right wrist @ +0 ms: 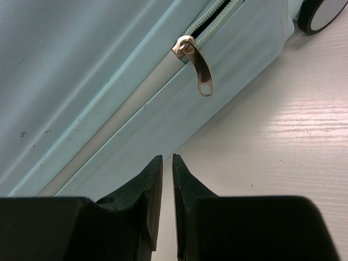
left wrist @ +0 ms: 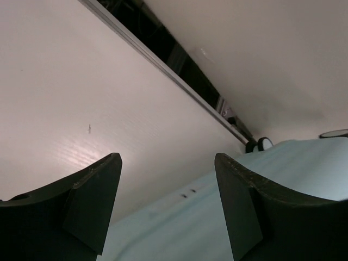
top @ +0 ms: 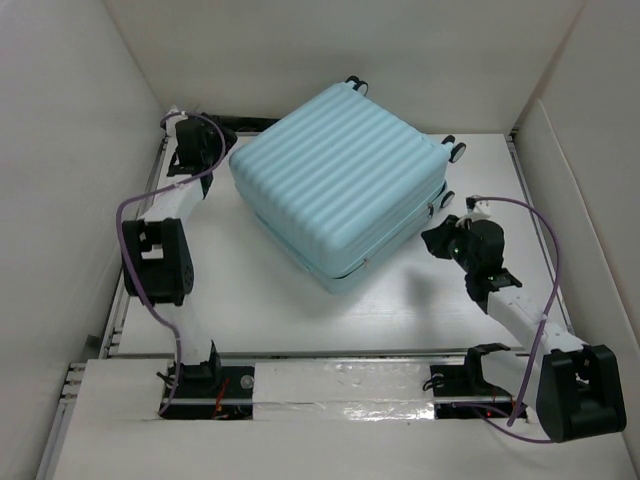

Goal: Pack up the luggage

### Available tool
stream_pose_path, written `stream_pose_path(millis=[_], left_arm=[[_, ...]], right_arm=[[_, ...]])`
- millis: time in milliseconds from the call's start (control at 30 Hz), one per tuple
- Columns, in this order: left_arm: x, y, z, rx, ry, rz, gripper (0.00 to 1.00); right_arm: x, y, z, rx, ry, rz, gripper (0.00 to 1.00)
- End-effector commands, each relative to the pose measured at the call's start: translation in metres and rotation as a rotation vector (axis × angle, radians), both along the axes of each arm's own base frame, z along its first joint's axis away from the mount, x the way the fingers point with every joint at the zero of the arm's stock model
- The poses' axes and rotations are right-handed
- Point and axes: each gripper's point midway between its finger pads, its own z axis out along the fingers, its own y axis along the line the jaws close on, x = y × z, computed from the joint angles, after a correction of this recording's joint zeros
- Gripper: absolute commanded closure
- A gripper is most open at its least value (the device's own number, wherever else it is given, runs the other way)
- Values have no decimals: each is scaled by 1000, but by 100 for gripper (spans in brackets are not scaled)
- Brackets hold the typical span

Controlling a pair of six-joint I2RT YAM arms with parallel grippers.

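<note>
The luggage [top: 340, 180] is lying flat and closed on the table [top: 300, 310], towards the far middle, its wheels pointing far right. The left gripper [left wrist: 168, 163] is hovering beside the case's left corner, jaws standing wide apart with nothing between them. The right gripper [right wrist: 167, 160] is sitting just beside the case's right side, its fingertips almost together with only a thin slit showing, gripping nothing. The metal zipper pull [right wrist: 202, 73] is hanging just ahead of it, and the zip beyond appears to be gaping. As I am judging it, the nearly closed fingers are risking knocking the dangling pull aside rather than catching it, and tugging the zip while the case is unbraced is likely to slide it across the smooth table
</note>
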Motion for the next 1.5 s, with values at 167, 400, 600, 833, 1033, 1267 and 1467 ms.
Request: stream_pose_path(millis=[167, 400, 600, 833, 1033, 1267, 1467], left_arm=[[63, -15, -33, 32, 108, -236, 33], [69, -32, -60, -1, 126, -304, 33], [42, -63, -59, -59, 68, -340, 34], [-43, -68, -75, -119, 19, -208, 34], [-99, -49, -69, -104, -44, -115, 35], [-114, -29, -8, -101, -165, -50, 29], [-119, -35, 4, -142, -187, -94, 25]], right_arm=[[36, -4, 9, -33, -14, -54, 81], [71, -9, 10, -44, 0, -103, 80], [109, 10, 8, -64, 2, -37, 77], [125, 77, 10, -92, -17, 149, 76], [136, 100, 18, -88, -11, 220, 75], [130, 85, 25, -84, 22, 219, 65], [96, 43, 20, -33, 35, 158, 56]])
